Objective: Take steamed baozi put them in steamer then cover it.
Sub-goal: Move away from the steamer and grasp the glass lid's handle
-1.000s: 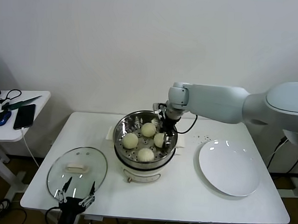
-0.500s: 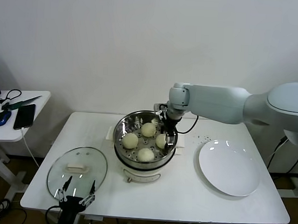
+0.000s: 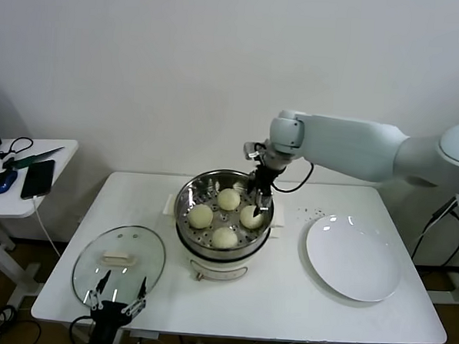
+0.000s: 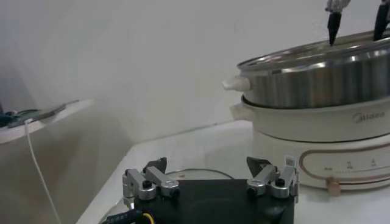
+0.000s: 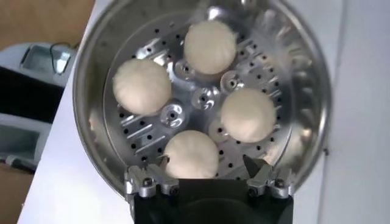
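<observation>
Change since a second ago: right tool [image 3: 258,195] has let go of the bun it was pinching at the steamer's [image 3: 221,252] right side and lifted up above the rim, fingers spread wide now. That bun sits loose on the perforated tray. So it's four steamed baozi [image 5: 192,154] in there, one steamer, one cover [image 3: 119,259], one white plate [image 3: 353,257]. Cover lies flat near the counter's [image 3: 284,306] front left corner, steamer's around the middle, plate toward the right edge. Left tool [image 3: 116,298] hangs at the front left edge just by the cover, fingers spread, holding nothing. White counter, plain white wall behind, small side table [image 3: 52,180] off to the left.
</observation>
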Controlling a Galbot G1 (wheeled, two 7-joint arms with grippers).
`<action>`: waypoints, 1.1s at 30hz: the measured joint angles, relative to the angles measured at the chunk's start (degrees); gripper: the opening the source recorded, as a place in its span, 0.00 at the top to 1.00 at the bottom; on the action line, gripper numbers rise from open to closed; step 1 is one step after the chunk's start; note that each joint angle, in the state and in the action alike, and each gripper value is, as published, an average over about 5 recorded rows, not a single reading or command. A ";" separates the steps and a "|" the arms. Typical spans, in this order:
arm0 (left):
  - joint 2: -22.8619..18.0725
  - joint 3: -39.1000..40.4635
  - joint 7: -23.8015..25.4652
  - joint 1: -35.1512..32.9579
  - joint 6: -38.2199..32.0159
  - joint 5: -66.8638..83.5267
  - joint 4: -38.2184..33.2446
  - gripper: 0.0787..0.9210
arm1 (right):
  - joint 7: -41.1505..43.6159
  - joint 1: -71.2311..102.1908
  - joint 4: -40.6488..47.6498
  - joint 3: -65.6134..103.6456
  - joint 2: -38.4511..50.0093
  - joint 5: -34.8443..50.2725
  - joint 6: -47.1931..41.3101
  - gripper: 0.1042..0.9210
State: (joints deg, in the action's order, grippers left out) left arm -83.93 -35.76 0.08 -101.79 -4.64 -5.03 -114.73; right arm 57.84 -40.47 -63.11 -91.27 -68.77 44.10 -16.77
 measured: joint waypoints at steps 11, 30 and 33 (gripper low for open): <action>-0.46 -1.36 -0.02 1.45 0.49 -0.16 -0.29 0.12 | -8.58 5.28 -6.00 10.27 13.88 1.98 8.48 0.12; -2.46 -1.96 -0.16 3.74 1.94 -3.76 -2.70 0.12 | -26.98 48.12 -16.57 58.34 32.73 0.78 21.74 0.12; -2.46 -2.40 -0.04 3.82 2.26 -5.28 -2.83 0.12 | -28.90 56.55 -18.09 67.26 33.02 -0.50 22.38 0.12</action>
State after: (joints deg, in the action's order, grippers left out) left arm -86.40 -38.16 0.04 -97.96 -2.38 -10.31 -117.56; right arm 28.94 16.09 -81.20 -24.01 -35.75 43.61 5.61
